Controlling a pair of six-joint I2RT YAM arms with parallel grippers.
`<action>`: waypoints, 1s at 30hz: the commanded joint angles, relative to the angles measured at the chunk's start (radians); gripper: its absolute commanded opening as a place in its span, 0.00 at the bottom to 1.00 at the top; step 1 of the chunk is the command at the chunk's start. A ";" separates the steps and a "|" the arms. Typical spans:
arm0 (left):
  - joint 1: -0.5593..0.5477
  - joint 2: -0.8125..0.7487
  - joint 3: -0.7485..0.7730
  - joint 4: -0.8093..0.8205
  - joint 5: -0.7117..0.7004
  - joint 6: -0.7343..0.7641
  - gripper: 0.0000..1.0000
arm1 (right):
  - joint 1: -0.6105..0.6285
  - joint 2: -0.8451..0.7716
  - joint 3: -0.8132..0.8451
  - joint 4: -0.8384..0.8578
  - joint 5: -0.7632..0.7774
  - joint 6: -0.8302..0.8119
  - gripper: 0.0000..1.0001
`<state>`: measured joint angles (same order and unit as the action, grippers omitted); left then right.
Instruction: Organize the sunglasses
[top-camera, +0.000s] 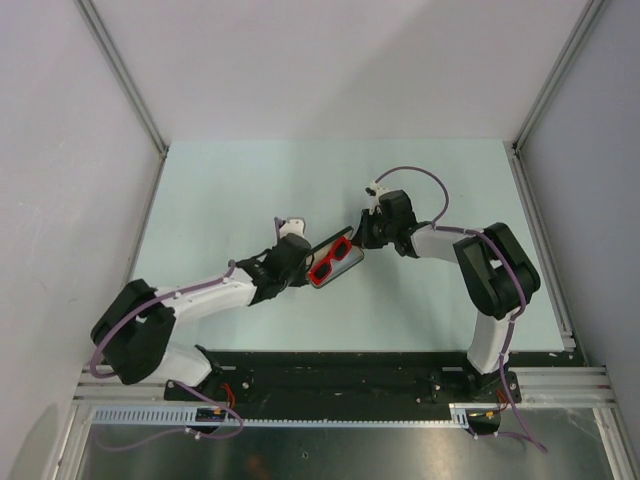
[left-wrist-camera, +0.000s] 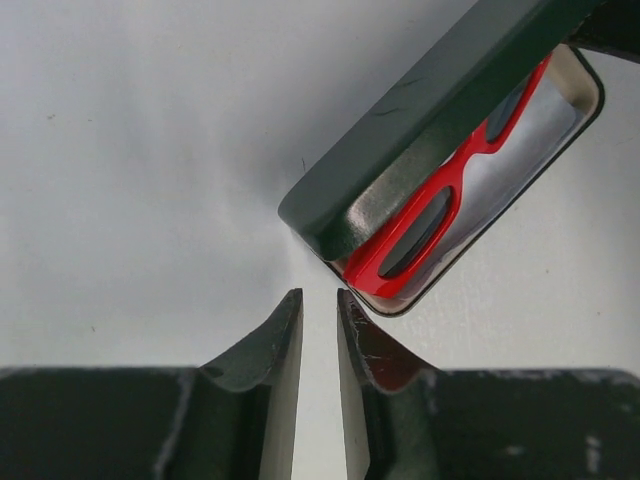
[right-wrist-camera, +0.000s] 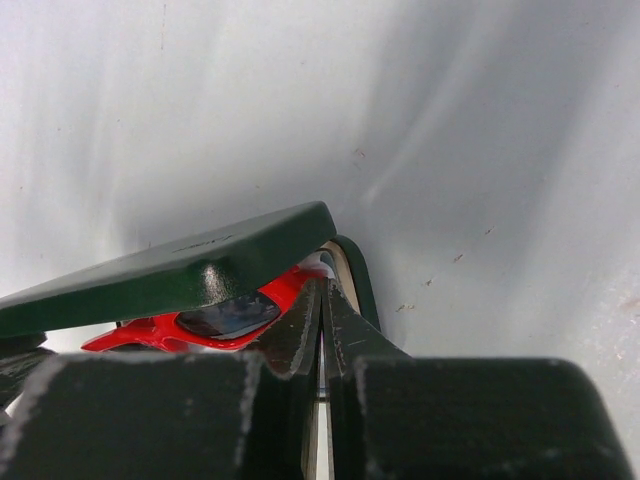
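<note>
Place: robot lab cell
Walls: plain white panels (top-camera: 330, 60) on silver aluminium posts (top-camera: 122, 75)
Near edge: slotted white cable duct (top-camera: 130, 412)

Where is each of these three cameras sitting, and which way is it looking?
Top external: above and behind, looking down on the table; left arm and right arm shown.
Left wrist: on the left arm, facing past the left gripper toward the open case.
Right wrist: on the right arm, facing past the right gripper under the case lid.
All three share the red sunglasses in the case.
</note>
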<state>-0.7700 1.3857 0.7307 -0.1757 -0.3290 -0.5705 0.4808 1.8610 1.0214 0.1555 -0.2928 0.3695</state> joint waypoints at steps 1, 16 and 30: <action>0.009 0.032 -0.008 0.044 -0.002 -0.035 0.26 | 0.008 -0.008 -0.001 0.009 -0.019 -0.029 0.03; 0.009 0.087 0.000 0.087 0.035 -0.023 0.29 | 0.001 -0.086 -0.001 -0.063 0.000 -0.054 0.04; 0.009 0.013 -0.033 0.088 -0.047 -0.023 0.31 | -0.002 -0.109 -0.001 -0.044 0.100 -0.035 0.21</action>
<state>-0.7654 1.4338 0.7029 -0.1131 -0.3374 -0.5785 0.4755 1.7947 1.0206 0.0788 -0.2161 0.3393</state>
